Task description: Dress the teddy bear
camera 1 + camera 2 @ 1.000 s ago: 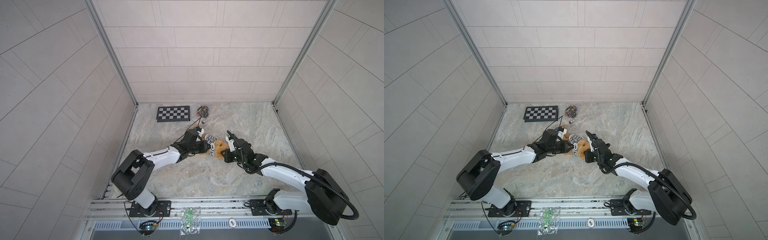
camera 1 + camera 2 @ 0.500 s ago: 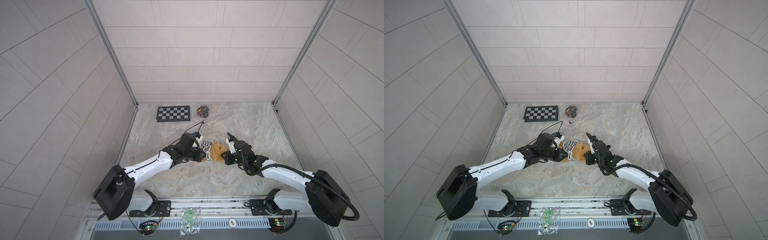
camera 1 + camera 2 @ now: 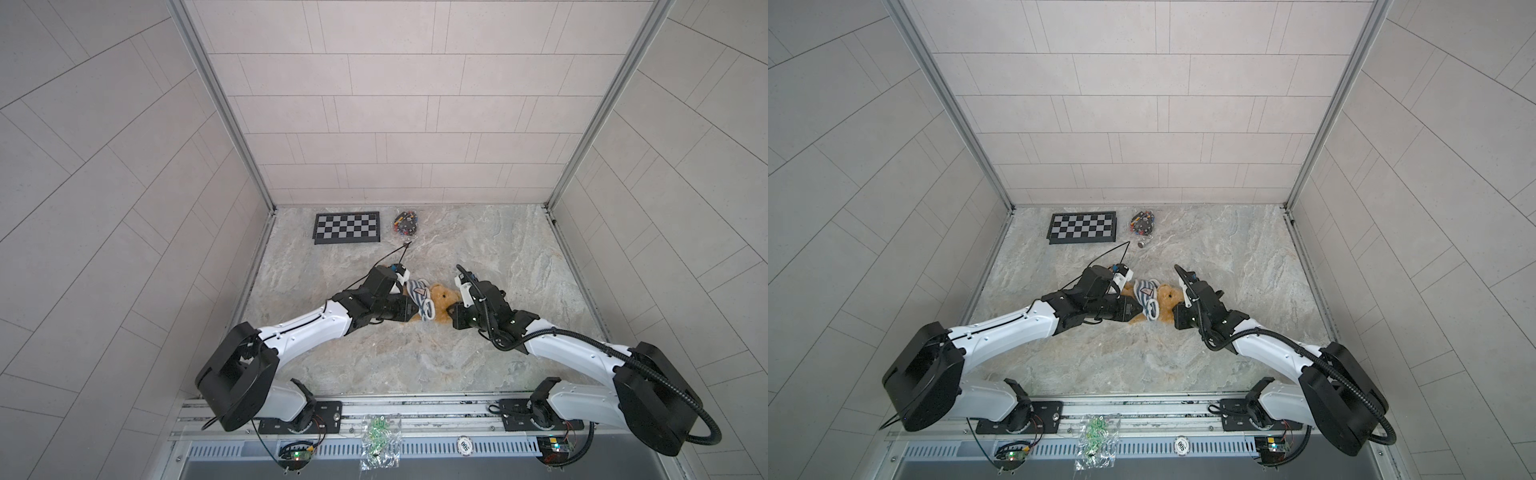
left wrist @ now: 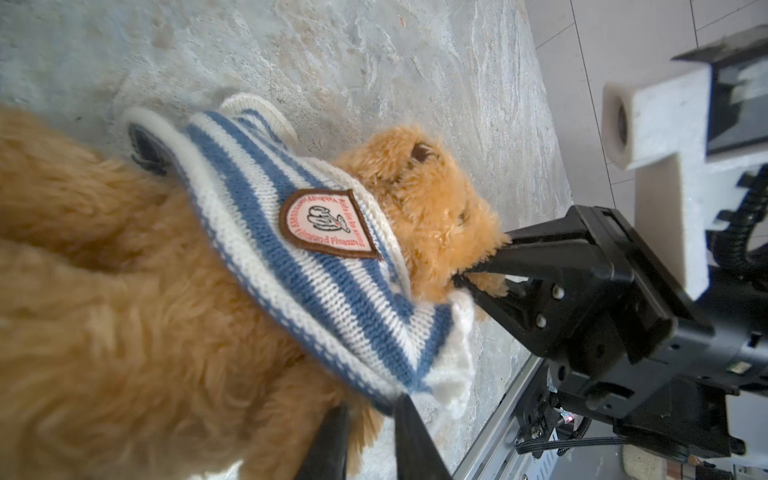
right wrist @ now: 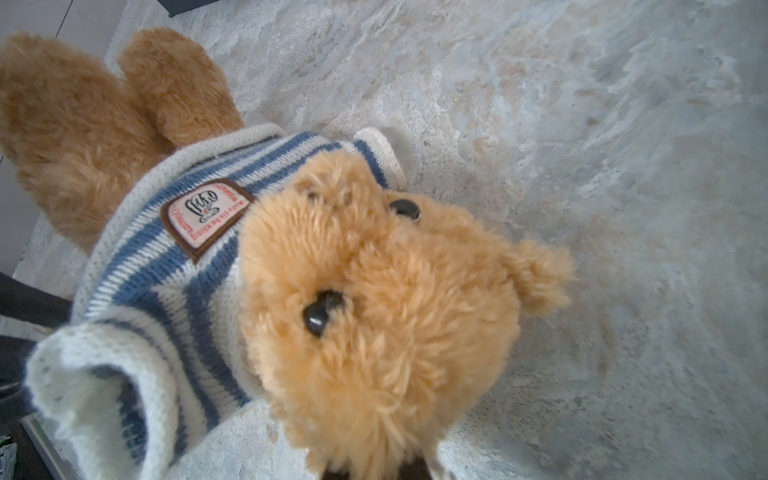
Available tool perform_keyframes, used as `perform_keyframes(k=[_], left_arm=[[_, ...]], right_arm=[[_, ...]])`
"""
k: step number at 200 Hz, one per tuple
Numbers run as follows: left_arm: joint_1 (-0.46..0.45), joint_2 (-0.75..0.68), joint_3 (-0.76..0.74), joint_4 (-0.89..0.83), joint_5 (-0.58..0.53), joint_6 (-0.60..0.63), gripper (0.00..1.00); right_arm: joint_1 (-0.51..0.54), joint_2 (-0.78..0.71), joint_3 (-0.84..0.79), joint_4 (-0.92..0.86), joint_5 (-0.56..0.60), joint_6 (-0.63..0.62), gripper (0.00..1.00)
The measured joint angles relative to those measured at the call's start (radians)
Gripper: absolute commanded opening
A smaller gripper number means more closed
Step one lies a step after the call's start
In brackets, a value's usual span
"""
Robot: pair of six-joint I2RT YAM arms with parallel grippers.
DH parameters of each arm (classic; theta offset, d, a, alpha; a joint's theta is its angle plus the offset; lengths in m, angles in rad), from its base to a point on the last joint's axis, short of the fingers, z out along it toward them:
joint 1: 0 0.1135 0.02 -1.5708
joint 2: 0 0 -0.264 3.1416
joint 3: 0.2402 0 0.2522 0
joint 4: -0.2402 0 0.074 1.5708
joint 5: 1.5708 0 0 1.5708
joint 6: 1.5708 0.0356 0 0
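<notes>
The teddy bear [image 3: 442, 299] [image 3: 1165, 299] lies on its back mid-table, golden-brown and fluffy. Its head [image 5: 395, 311] sticks out of the collar of the blue-and-white striped shirt [image 3: 419, 297] [image 3: 1146, 295] [image 5: 166, 270], which covers its chest with the patch up. One sleeve [image 5: 95, 386] hangs loose. My right gripper [image 3: 451, 309] [image 3: 1175, 309] [image 5: 374, 471] is shut on the fur at the bear's ear, as the left wrist view shows [image 4: 478, 266]. My left gripper [image 3: 413, 313] [image 3: 1138, 309] [image 4: 371, 409] sits at the shirt's hem [image 4: 390, 390], jaws slightly apart, clamping nothing.
A checkerboard [image 3: 347, 227] and a small bag of coloured pieces [image 3: 405, 220] lie at the back of the stone-patterned table [image 3: 498, 257]. Tiled walls close in left, right and behind. A metal rail [image 3: 395, 411] runs along the front edge, with a clear packet [image 3: 378, 436] beyond it.
My left gripper went from shut to slightly apart and moved toward the table's front along the bear's body. The bear and shirt shifted a little frontward. The right gripper kept its hold.
</notes>
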Motion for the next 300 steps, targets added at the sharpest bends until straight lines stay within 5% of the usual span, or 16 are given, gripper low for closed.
perform_keyframes(k=[46,101,214,300], left_arm=[[-0.024,0.056,0.042,0.026,0.000,-0.023,0.23],[-0.028,0.067,0.053,0.023,-0.012,-0.035,0.00],[-0.027,-0.065,0.015,-0.239,0.061,0.169,0.00],[0.077,-0.107,0.014,-0.319,0.031,0.231,0.00]], right_arm=[[0.000,0.000,0.000,0.000,0.001,0.000,0.00],[0.000,-0.005,0.000,-0.005,0.013,-0.004,0.00],[-0.055,-0.137,-0.006,-0.116,0.047,-0.089,0.00],[-0.055,-0.194,0.023,-0.188,0.025,-0.158,0.00]])
